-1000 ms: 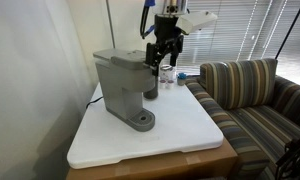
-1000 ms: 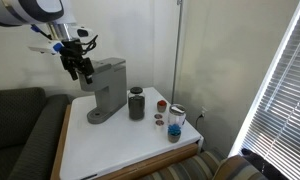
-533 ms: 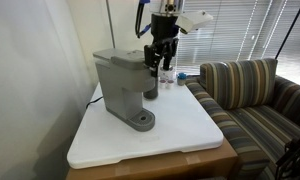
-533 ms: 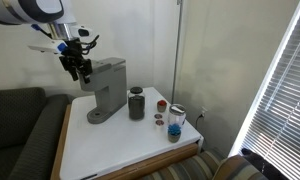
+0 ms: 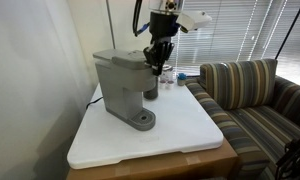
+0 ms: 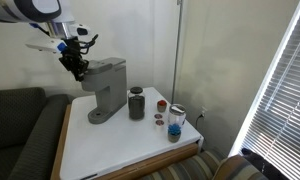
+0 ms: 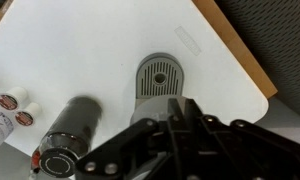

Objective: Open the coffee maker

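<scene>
Coffee maker (image 5: 120, 85) — matt grey plastic; table (image 5: 185, 130) smooth white, wood-edged; couch (image 5: 252, 92) — striped cloth.

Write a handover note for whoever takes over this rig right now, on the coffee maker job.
The gripper is at the front top edge of the coffee maker, above its drip base; it is nearly shut; contact cannot be told. The coffee maker stands upright on the white table, lid down. Done: gripper at the lid, nothing opened. Left: catch the lid's front edge and lift it.
</scene>
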{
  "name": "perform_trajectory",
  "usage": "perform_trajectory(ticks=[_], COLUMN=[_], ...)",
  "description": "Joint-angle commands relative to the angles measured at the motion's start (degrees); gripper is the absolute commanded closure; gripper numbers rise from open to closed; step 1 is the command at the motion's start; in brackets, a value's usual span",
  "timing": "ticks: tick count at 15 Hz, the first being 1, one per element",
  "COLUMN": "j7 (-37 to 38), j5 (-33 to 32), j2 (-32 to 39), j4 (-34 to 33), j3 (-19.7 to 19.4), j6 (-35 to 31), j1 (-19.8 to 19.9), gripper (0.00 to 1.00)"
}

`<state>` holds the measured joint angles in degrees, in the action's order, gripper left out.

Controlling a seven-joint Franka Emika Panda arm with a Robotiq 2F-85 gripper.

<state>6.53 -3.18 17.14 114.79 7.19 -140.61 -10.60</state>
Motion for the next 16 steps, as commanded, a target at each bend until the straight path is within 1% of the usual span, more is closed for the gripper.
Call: perform_trajectory(ticks=[1, 5, 8, 16], j7=[-1.0, -0.4, 1.8, 11.9], j5=[0.9, 0.7, -0.7, -8.8], j2=[-1.0, -1.1, -1.8, -5.7], j4=[2.6, 3.9, 4.9, 8.4], j3=[0.0, -0.3, -0.9, -2.6], j6=[-5.3, -7.9, -9.0, -9.8], j1=[0.7, 0.5, -0.2, -3.1], gripper=[1.00, 1.00, 1.00, 1.00])
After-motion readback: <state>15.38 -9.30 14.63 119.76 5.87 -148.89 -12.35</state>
